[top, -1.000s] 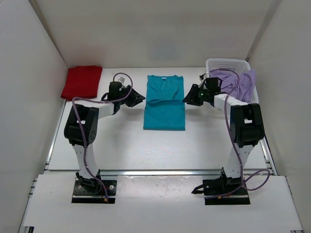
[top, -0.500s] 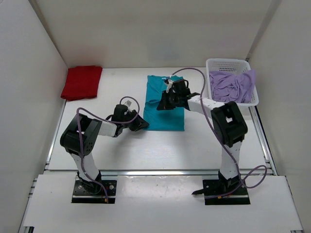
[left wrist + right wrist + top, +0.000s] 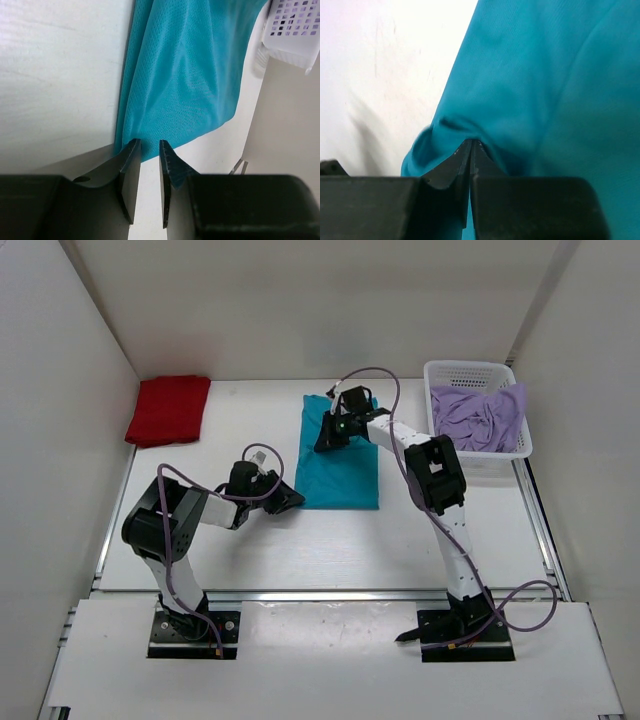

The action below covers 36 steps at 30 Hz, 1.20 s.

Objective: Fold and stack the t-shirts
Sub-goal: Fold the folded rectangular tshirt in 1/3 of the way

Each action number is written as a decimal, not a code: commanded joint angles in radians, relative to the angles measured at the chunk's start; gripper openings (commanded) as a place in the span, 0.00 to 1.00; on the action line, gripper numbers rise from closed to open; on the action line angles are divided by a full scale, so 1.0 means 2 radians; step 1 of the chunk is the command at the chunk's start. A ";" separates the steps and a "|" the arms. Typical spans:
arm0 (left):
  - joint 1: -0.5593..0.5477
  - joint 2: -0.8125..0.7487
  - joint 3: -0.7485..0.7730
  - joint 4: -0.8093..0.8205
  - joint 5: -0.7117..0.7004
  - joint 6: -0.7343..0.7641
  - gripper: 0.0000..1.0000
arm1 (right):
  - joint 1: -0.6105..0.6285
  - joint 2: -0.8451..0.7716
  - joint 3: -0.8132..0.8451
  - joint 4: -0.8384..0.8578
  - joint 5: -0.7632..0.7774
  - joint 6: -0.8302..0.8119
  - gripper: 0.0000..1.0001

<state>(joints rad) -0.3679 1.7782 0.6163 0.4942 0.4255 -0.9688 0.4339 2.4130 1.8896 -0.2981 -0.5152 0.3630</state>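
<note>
Evidently an already folded shirt is being straightened: the right gripper [image 3: 471,144] pinches the far-left edge of the teal t-shirt [image 3: 345,468], which lies mid-table, while the left gripper [image 3: 148,146], jaws narrowly apart (nothing between them yet), waits at the shirt's near-left corner.

Bare table [image 3: 250,430] lying open as strip between red shirt [image 3: 168,410] and teal shirt [image 3: 345,480]. Left arm [image 3: 185,508] reaching across strip's near end. Right arm [image 3: 400,440] stretching over teal shirt's far half, barring approach from the right. Basket [image 3: 470,370], lavender shirt [image 3: 480,420] heaped inside, crowding far right corner. Side walls [image 3: 60,440] hemming in table edges. Wide bare band running before teal shirt's near hem.
</note>
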 commanded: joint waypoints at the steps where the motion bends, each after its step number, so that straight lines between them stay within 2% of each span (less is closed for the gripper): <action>1: -0.005 -0.020 -0.021 0.023 0.004 -0.016 0.33 | -0.015 0.023 0.073 -0.035 -0.005 -0.011 0.00; 6: -0.005 -0.068 -0.019 -0.005 -0.002 -0.011 0.40 | -0.025 0.038 0.136 -0.069 -0.026 -0.019 0.00; 9: 0.003 -0.104 -0.020 -0.037 -0.015 0.010 0.44 | -0.018 0.007 0.148 -0.114 -0.010 -0.040 0.03; 11: 0.001 -0.123 -0.023 -0.070 -0.031 0.033 0.48 | -0.017 -0.043 0.105 -0.119 0.007 -0.056 0.05; 14: 0.008 -0.131 -0.029 -0.097 -0.043 0.056 0.51 | -0.018 -0.162 -0.042 -0.067 0.043 -0.056 0.08; 17: 0.010 -0.125 -0.037 -0.114 -0.045 0.069 0.53 | -0.029 -0.317 -0.259 0.040 0.038 -0.020 0.14; 20: 0.009 -0.113 -0.038 -0.122 -0.049 0.077 0.53 | -0.037 -0.412 -0.420 0.101 0.053 0.008 0.22; 24: 0.002 -0.101 -0.033 -0.121 -0.063 0.079 0.54 | -0.067 -0.492 -0.565 0.144 0.059 0.029 0.35; 28: -0.006 -0.085 -0.027 -0.115 -0.071 0.076 0.52 | -0.097 -0.525 -0.630 0.188 0.054 0.044 0.46; 34: -0.012 -0.072 -0.025 -0.111 -0.078 0.078 0.44 | -0.106 -0.473 -0.650 0.239 0.008 0.058 0.47; 36: -0.011 -0.068 -0.026 -0.111 -0.082 0.073 0.41 | -0.102 -0.449 -0.651 0.260 0.010 0.071 0.44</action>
<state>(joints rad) -0.3843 1.6199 0.5655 0.3058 0.3073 -0.8387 0.2222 1.4708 0.5789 0.0814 -0.4675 0.4698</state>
